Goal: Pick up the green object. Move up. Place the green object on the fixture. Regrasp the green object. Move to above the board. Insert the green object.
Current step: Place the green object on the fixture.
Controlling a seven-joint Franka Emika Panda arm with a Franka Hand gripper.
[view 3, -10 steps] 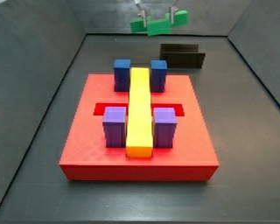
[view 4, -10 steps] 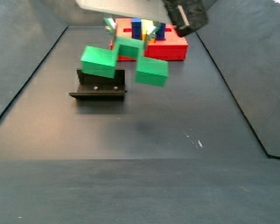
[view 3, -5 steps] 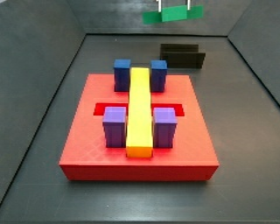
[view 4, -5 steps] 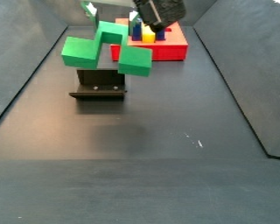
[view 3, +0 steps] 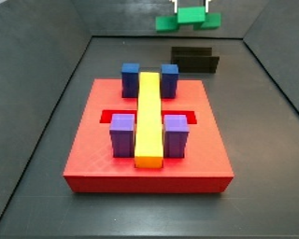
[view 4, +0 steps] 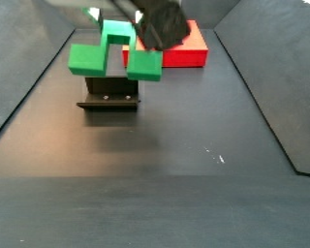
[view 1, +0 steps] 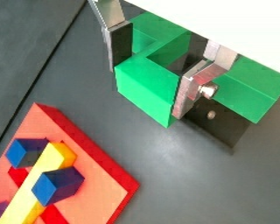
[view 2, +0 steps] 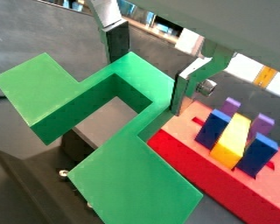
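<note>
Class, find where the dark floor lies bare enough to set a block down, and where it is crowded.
Bare: the floor in front of the fixture, and the strips either side of the board. Crowded: over the fixture, where the hand holds the green object.

Light is even and fairly bright, falling from above. Under the green object (view 4: 116, 50) a soft, faint shadow lies on the dark floor (view 4: 184, 184) in front of the fixture (view 4: 108, 95). The gripper (view 4: 142, 27) above it is smeared by motion blur. The board (view 3: 146, 149) is sharp, its colours saturated, without glare. In both wrist views the silver fingers (view 1: 205, 80) catch mild highlights, and the nearest green faces look slightly soft.
</note>
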